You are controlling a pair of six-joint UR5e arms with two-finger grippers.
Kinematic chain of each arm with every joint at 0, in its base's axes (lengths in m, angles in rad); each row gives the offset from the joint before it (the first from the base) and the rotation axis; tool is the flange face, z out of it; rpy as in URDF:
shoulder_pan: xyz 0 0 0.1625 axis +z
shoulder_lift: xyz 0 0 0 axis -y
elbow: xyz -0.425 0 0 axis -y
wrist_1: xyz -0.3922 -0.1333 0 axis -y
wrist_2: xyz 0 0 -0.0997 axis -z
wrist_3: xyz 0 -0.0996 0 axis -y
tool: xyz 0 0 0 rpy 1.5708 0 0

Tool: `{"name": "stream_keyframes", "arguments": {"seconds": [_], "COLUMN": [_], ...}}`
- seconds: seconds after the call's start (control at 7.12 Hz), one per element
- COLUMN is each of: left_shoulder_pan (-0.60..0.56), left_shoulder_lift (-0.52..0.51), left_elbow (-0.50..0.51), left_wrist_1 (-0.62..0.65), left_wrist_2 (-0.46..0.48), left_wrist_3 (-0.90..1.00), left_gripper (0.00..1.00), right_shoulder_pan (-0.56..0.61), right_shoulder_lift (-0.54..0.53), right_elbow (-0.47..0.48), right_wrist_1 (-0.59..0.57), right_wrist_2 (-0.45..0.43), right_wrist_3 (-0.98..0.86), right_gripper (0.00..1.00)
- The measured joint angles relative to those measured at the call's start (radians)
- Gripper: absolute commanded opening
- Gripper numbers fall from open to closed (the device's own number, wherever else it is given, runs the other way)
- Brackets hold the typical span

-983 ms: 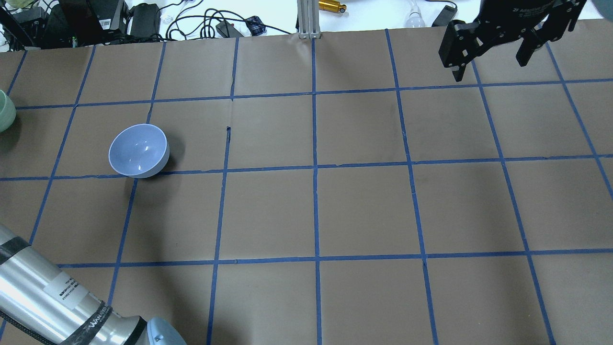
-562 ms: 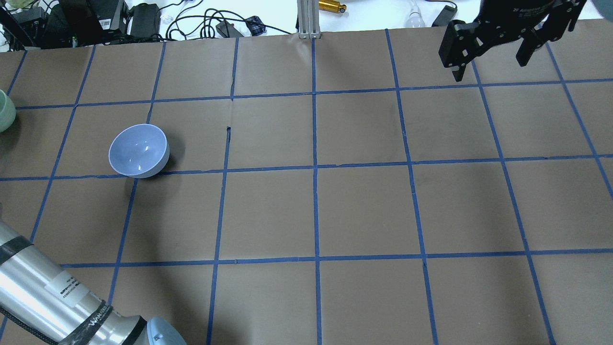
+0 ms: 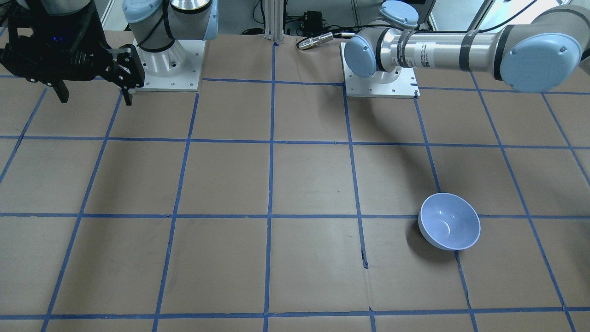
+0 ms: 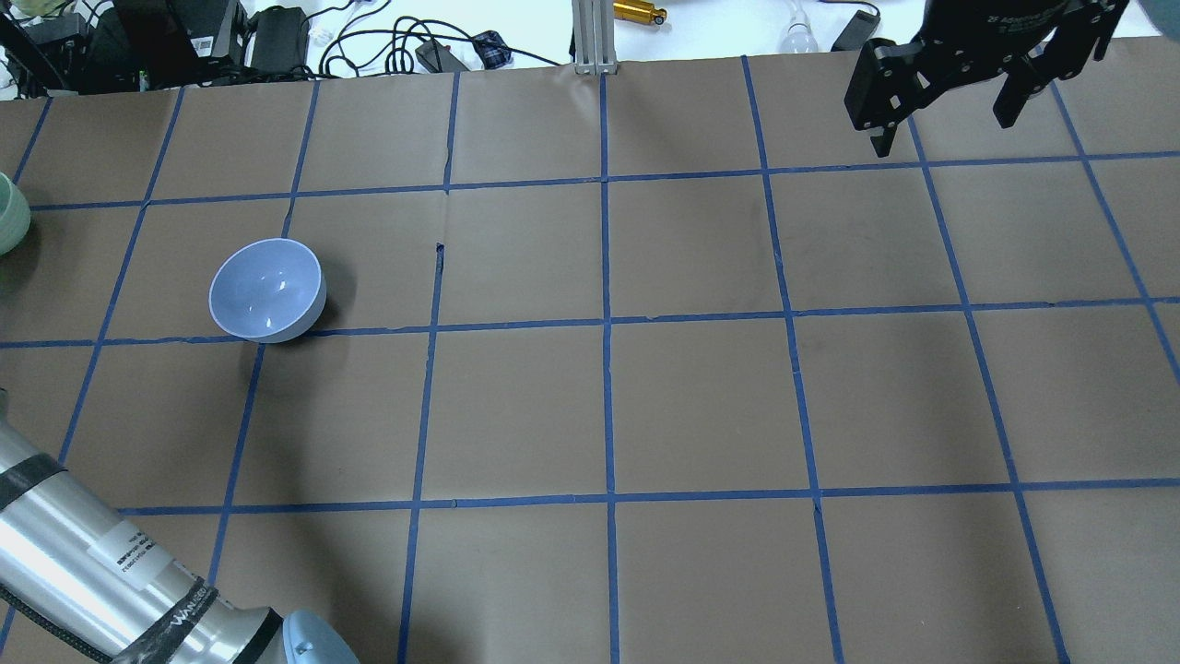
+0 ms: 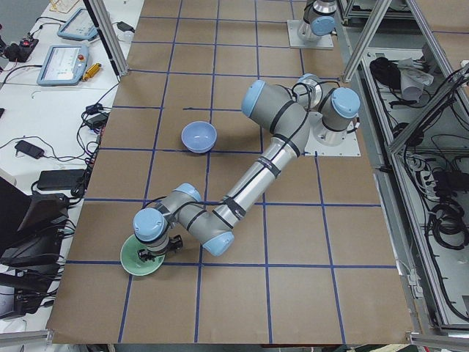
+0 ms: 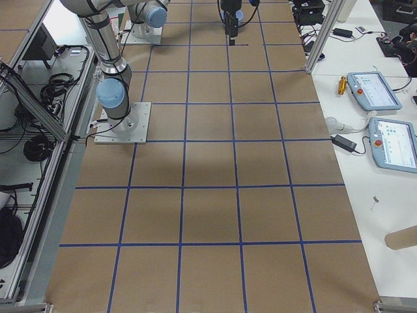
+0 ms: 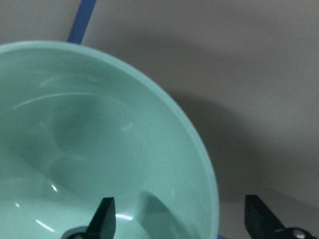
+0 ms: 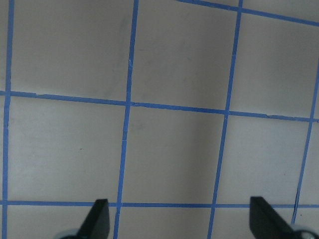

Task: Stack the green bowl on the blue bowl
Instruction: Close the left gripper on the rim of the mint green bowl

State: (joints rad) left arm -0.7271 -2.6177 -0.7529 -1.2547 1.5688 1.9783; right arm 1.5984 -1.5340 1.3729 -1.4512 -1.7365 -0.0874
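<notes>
At the lower left of the exterior left view, the green bowl (image 5: 135,265) stands upright on the counter (image 5: 242,293), near that end of it. The left arm (image 5: 256,176) stretches down along the frame to it, and the left end effector (image 5: 157,253) is at the bowl's rim.

In the left wrist view its fingers are apart and straddle the rim. One dark fingertip, at the lower left, is inside the bowl over the glossy inner wall. The other, at the lower right, is outside over the brown counter. Whether either fingertip touches the rim cannot be told, and the wall is not clamped.

In the overhead view only a sliver of the green bowl shows, at the left edge about a third of the way down. The blue bowl (image 4: 266,290) stands upright in the left part of that frame, mouth up, its near side on a line of blue tape (image 4: 516,323). It is well apart from the green bowl. In the front-facing view it lies at the lower right.

The right end effector (image 4: 945,124) hangs at the upper right corner of the overhead view, above the counter and far from both bowls. Its fingers are spread wide, and in its own wrist view only the taped grid shows between them.
</notes>
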Motion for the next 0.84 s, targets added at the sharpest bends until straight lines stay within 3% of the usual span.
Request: {"name": "stream_keyframes", "arguments": {"seconds": [0.84], "left_shoulder_pan": [0.0], "left_shoulder_lift": [0.007], "left_elbow": [0.001], "left_wrist_1": [0.0], "left_wrist_2": [0.013], "left_wrist_3": [-0.002], "left_gripper": [0.0], "right_shoulder_pan": [0.0], "right_shoulder_lift": [0.0], "right_elbow": [0.0], "right_wrist_1": [0.0], "right_wrist_2": [0.0], "right_wrist_3": [0.0], "right_gripper": [1.0]}}
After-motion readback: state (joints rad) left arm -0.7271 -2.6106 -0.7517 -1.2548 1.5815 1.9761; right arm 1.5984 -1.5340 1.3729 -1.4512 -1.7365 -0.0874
